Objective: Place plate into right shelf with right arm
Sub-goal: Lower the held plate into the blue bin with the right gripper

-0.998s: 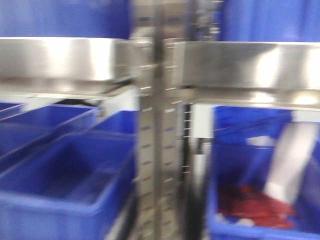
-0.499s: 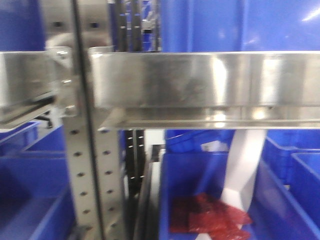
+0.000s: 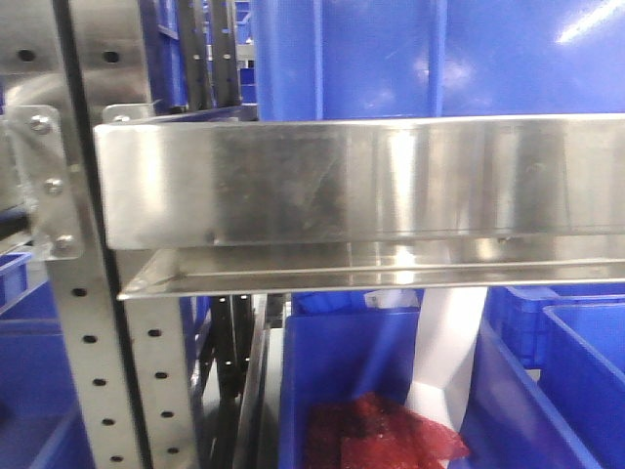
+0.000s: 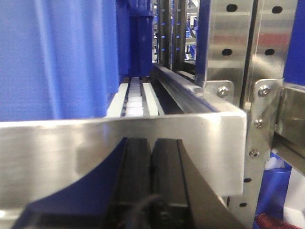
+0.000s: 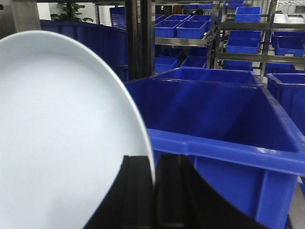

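Right wrist-mounted view: right fingers point(image 5: 138, 191) clamp the plate point(image 5: 62, 133) by its edge, mid-carry; next, ease it forward of them onto the right shelf point(image 3: 361, 176). The left fingers point(image 4: 138, 162) sit together, empty.

The plate point(image 5: 62, 138) was plain white and smooth. It stood on edge, its lower rim nipped in the right gripper point(image 5: 153, 167). The right shelf point(image 3: 361, 181) showed a broad, level front lip of brushed steel, bolted at its left end to a perforated upright point(image 3: 88, 371).
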